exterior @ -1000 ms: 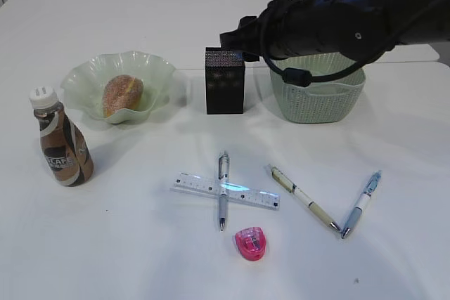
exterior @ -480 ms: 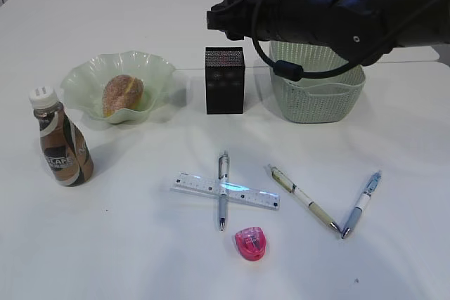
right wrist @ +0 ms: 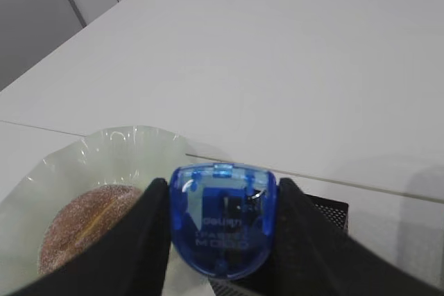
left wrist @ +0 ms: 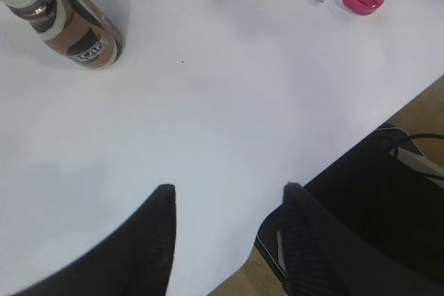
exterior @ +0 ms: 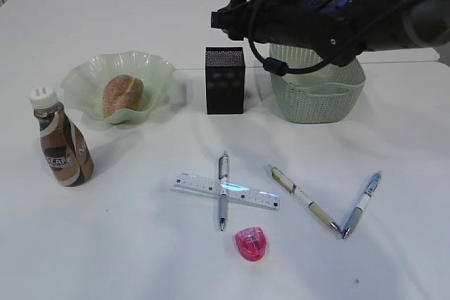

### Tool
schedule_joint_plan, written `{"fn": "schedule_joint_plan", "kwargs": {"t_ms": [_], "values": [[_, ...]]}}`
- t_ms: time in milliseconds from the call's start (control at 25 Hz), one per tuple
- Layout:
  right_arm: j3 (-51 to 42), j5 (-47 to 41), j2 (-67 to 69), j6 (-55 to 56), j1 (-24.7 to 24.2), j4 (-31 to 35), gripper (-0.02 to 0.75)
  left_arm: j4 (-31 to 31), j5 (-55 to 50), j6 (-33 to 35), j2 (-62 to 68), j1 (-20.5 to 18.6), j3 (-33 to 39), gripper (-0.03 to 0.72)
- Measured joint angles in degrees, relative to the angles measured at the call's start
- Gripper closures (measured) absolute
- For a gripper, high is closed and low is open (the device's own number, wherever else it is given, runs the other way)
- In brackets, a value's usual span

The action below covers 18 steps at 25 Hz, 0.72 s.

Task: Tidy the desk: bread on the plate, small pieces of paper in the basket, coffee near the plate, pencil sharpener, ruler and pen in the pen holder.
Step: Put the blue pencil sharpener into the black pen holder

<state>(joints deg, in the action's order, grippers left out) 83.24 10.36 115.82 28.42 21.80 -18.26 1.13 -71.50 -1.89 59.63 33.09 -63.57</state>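
My right gripper [right wrist: 222, 182] is shut on a blue pencil sharpener [right wrist: 223, 223], up above the black mesh pen holder [exterior: 225, 81]. The bread [exterior: 122, 94] lies in the wavy green plate [exterior: 151, 68], with the coffee [exterior: 63, 147] at its front left. A clear ruler [exterior: 197, 186] lies across a pen [exterior: 223, 201], and two more pens [exterior: 304, 198] [exterior: 361, 204] rest to the right. A pink pencil sharpener [exterior: 251, 242] sits in front. My left gripper [left wrist: 229, 188] hangs open and empty over the desk's front edge. Small pieces of paper are out of view.
The green basket [exterior: 320, 96] stands right of the pen holder, its top partly covered by my right arm [exterior: 337, 19]. In the left wrist view the desk edge [left wrist: 236, 272] and dark equipment [left wrist: 374, 213] lie below the gripper.
My right arm has shifted left and back, from near the basket's left edge to above the pen holder. The things on the desk have not moved.
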Motion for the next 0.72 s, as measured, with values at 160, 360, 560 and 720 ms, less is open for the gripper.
{"fn": "schedule_joint_plan", "kwargs": {"t_ms": [160,360,560,720], "values": [[3.4,0.0,3.4,0.0,0.0,0.0,0.393,0.0,0.0,0.0,0.0,0.0,0.0,0.346],[5.6,0.0,6.6,0.0,-0.1,0.0,0.393,0.0,0.0,0.0,0.0,0.0,0.0,0.346],[6.8,-0.1,8.9,0.0,-1.0,0.0,0.393,0.0,0.0,0.0,0.0,0.0,0.0,0.346],[6.9,0.0,10.1,0.0,-1.8,0.6,0.393,0.0,0.0,0.0,0.0,0.0,0.0,0.346]]}}
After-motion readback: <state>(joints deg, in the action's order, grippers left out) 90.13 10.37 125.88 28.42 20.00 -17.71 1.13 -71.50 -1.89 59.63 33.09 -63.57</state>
